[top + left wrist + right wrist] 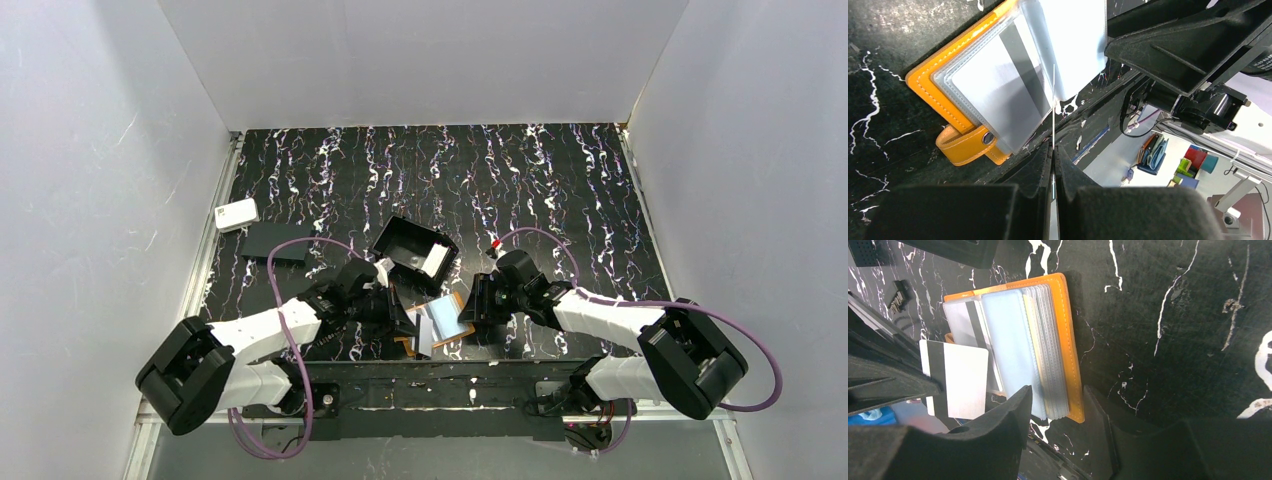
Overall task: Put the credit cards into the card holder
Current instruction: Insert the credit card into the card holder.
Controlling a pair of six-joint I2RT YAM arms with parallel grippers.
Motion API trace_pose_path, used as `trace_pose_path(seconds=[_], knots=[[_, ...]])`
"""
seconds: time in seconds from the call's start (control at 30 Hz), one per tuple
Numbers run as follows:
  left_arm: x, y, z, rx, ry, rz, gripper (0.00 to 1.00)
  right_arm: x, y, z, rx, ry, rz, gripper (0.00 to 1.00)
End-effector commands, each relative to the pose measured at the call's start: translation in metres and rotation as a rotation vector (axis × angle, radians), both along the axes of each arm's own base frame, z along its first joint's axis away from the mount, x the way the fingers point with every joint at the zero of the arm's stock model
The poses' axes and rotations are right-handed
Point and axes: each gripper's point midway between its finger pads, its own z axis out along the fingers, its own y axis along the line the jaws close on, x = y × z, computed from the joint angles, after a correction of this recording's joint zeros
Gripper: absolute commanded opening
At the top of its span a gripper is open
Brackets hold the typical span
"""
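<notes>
Card holder (1068, 340): orange leather-like bifold with pale stitching and a snap tab, lying open and flat on the worktop between the two arms, near their grippers.
Sleeves (1048, 365): a stack of clear, glossy plastic pockets; one holds a pale grey card (998, 90) with a dark stripe.
Loose credit card (960, 382): thin, stiff, white with a dark stripe and rounded corners, raised at the holder's left side.
Left fingers (1035, 172): pressed together on that card, seen edge-on as a thin line.
Right fingers (1010, 415): apart, straddling the holder's near end; contact cannot be told.
Worktop (450, 170): black, veined white like marble.
Black box tray (415, 245): open, just behind the holder.
</notes>
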Motion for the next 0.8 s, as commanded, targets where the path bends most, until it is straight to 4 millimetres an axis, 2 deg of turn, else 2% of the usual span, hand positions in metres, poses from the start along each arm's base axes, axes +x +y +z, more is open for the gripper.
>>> trace_pose_path(seconds=[0.0,0.4,0.77], knots=[[0.0,0.004,0.0,-0.006,0.003,0.015,0.0,0.002,-0.003,-0.007,-0.026,-0.007,-0.011,0.51],[0.0,0.0,-0.005,-0.006,0.035,0.009,0.0,0.001,-0.001,-0.005,-0.016,-0.003,-0.001,0.51],[0.004,-0.006,-0.001,-0.053,0.01,-0.002,0.0,0.001,0.002,-0.001,-0.008,-0.008,0.0,0.51]])
